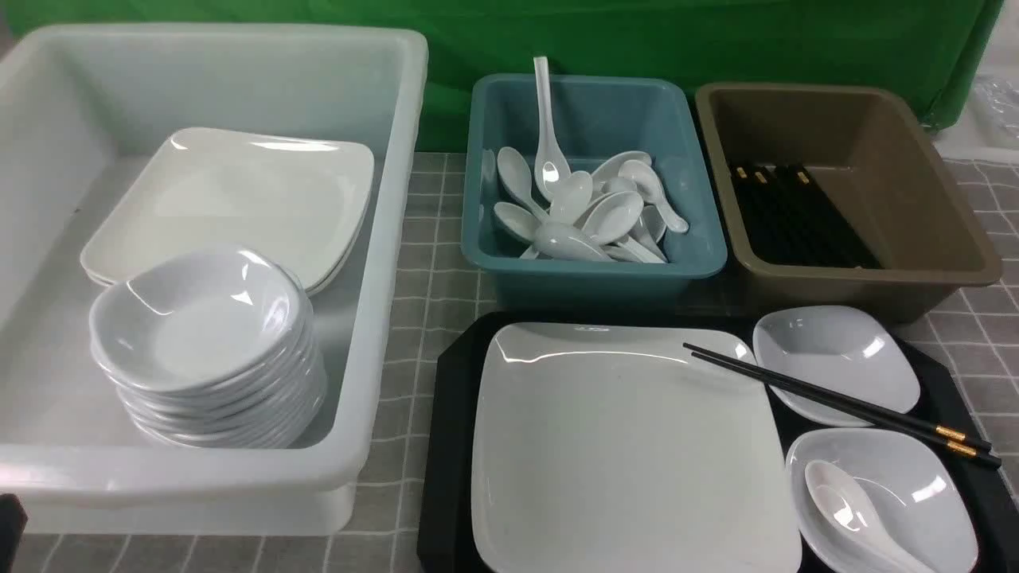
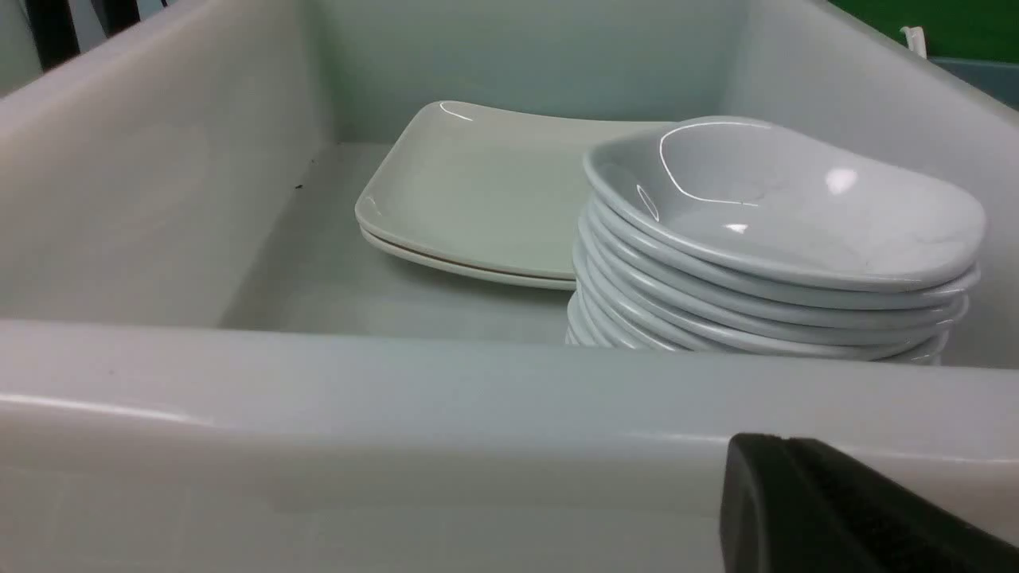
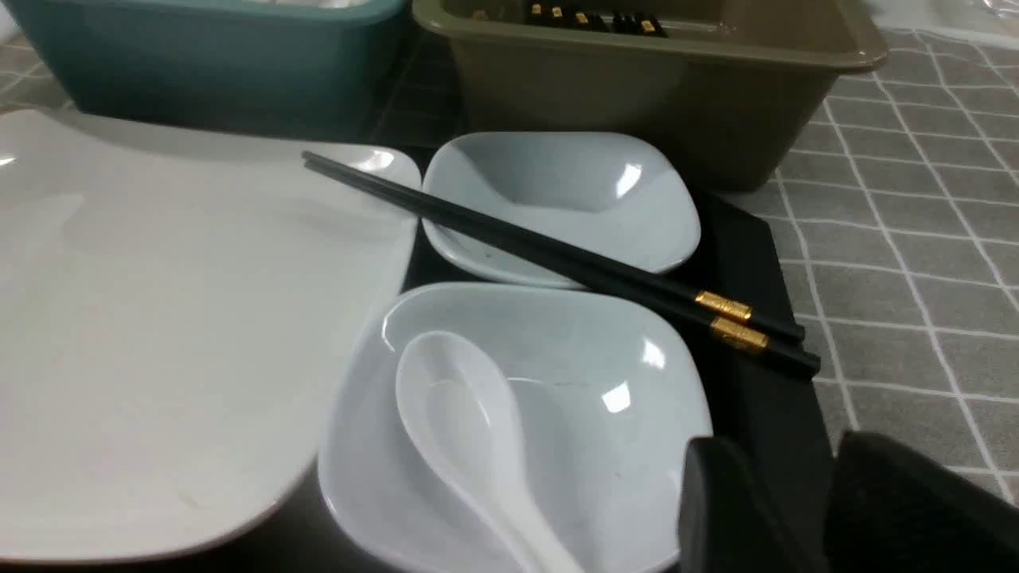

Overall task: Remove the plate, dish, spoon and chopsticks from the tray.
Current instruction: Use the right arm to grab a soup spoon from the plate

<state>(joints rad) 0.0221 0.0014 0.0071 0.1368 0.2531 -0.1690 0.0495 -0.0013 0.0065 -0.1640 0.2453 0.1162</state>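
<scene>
The black tray lies at the front right. On it are the large white square plate, a far dish and a near dish with the white spoon lying in it. The black chopsticks rest across the far dish and the plate's corner, gold bands to the right. In the right wrist view my right gripper stands open and empty just beside the near dish, over the tray's right edge. My left gripper is shut, empty, in front of the white tub's near wall.
A big white tub at the left holds a stack of small bowls and square plates. Behind the tray stand a teal tub of white spoons and a brown tub of black chopsticks. A grey checked cloth covers the table.
</scene>
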